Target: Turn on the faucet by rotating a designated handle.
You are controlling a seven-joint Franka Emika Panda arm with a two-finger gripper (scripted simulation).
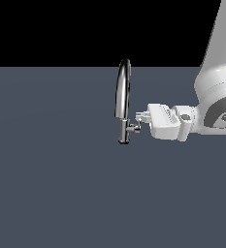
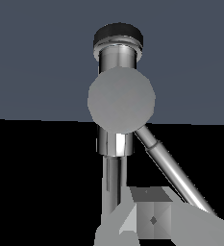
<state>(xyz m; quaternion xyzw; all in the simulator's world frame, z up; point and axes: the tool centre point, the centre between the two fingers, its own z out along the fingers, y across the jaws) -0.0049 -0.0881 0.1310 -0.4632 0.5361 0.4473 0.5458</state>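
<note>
The chrome faucet (image 1: 123, 97) stands on the grey floor, its narrow arched spout rising from a short base. The small handle (image 1: 134, 128) sticks out of the base toward the exterior view's right. My gripper (image 1: 140, 116) reaches in level from that side, its fingertips just above and beside the handle's upright blade; I cannot tell if they touch. The jaws look shut and hold nothing. In the wrist view the faucet (image 2: 117, 62) is close, the handle's round stub end (image 2: 121, 99) faces the camera, and my gripper (image 2: 149, 218) sits below it.
The flat grey floor (image 1: 51, 184) spreads all around the faucet. My white arm (image 1: 216, 92) comes in from the exterior view's upper right. A slanted chrome tube (image 2: 168, 168) runs past the fingers in the wrist view.
</note>
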